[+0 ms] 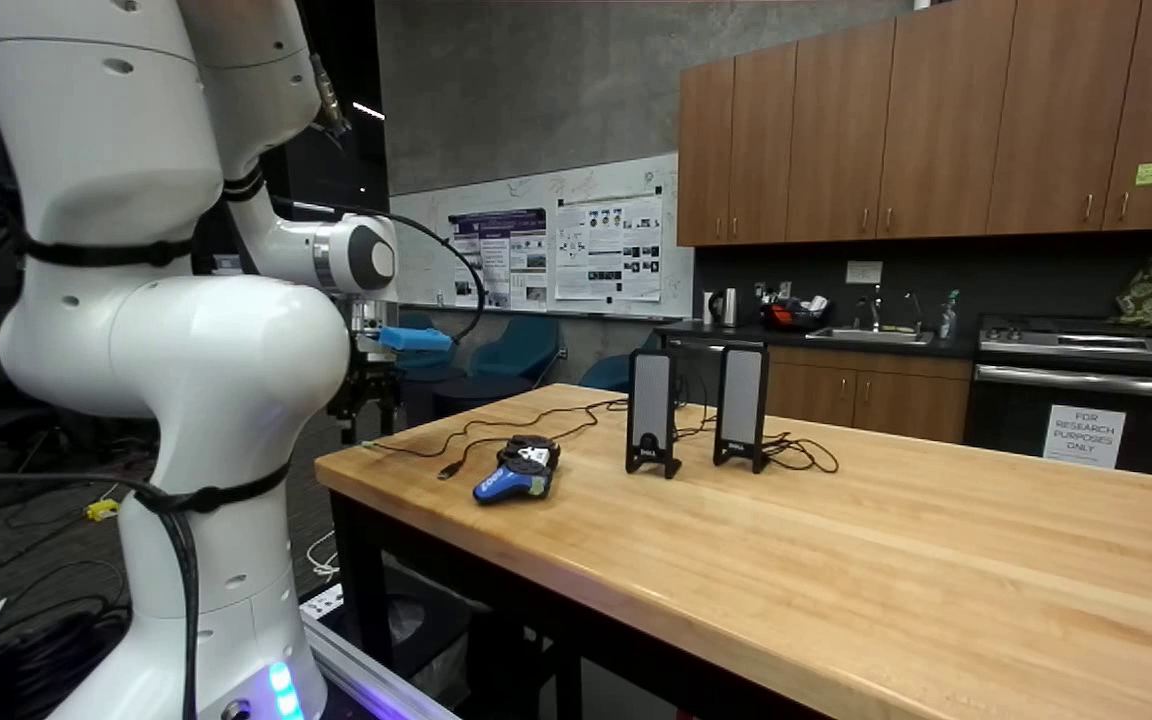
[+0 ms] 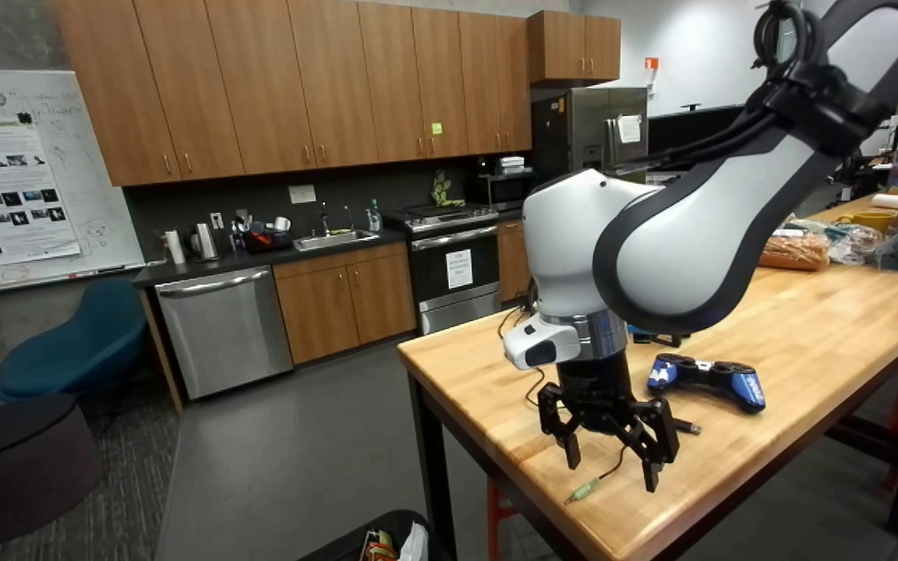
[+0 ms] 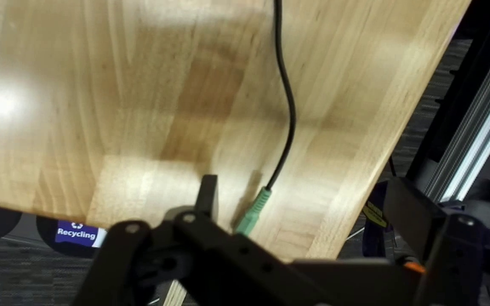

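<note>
Gripper with jaws spread apart, over wooden surface near corner, green plug on black cable lying below, blue-and-black game controller resting nearby

A grey concrete wall backs a white wall-mounted whiteboard. Brown wooden cabinets hang over a black countertop, with a silver metal dishwasher beneath. A curved teal chair stands near a dark round ottoman; striped grey carpet meets smooth grey flooring. A pale wooden table shows a white glare.
</note>
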### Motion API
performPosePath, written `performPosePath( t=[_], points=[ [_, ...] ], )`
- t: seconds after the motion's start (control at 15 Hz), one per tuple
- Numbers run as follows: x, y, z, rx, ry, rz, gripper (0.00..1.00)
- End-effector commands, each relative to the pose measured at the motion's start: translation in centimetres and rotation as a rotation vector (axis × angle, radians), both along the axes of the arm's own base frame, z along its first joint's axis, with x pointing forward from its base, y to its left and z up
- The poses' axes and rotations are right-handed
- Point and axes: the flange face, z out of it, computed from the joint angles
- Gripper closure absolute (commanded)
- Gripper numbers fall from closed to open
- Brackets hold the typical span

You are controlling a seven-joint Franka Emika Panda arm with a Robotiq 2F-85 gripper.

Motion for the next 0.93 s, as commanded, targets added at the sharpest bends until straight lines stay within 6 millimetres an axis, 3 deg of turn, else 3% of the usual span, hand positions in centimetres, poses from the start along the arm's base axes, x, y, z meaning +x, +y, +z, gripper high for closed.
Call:
performPosePath(
  t=[0.0,0.53,0.67,0.87],
  points=[
    [0.4,0.3,-0.4,-0.007,0.003,0.039,0.31],
    [1.2,-0.6,0.5,-0.020,-0.023,0.016,0.94],
    [1.4,-1.1,1.1,-0.026,-0.038,0.006,1.00],
    [1.6,-2.2,2.0,-0.046,-0.064,-0.009,0.98]
  ],
)
